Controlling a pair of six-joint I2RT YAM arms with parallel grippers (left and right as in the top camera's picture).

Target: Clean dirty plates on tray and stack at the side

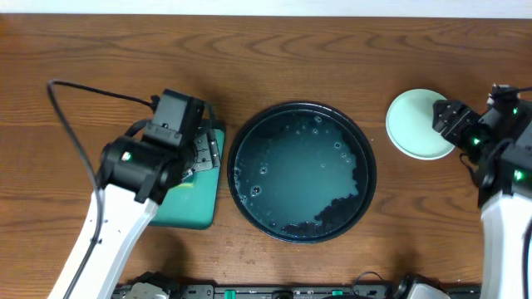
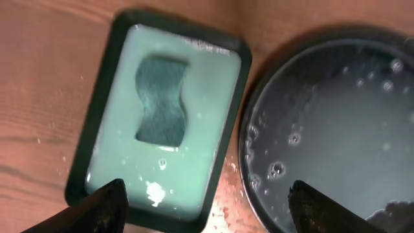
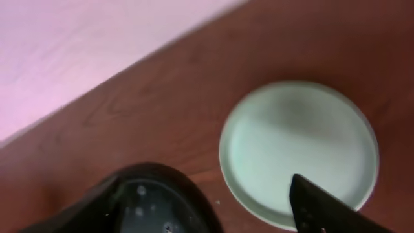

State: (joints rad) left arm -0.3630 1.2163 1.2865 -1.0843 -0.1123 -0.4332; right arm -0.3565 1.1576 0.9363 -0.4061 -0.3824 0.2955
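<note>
The black tray [image 1: 301, 170] sits mid-table with a wet, bubbly base and no plate in it; it also shows in the left wrist view [image 2: 336, 129] and the right wrist view [image 3: 149, 197]. A pale mint plate [image 1: 416, 123] lies on the wood to the right of the tray, and is seen clean in the right wrist view [image 3: 297, 145]. I cannot tell whether other plates lie under it. My right gripper [image 1: 446, 124] hovers open and empty over the plate's right edge [image 3: 207, 210]. My left gripper [image 1: 197, 155] is open and empty above the teal tray [image 2: 204, 207].
The teal-green rectangular tray [image 2: 223, 139] holds pale liquid and a dark sponge [image 2: 160, 100], left of the black tray. Dark specks [image 1: 332, 218] lie at the black tray's front right. Water drops wet the wood between the two trays.
</note>
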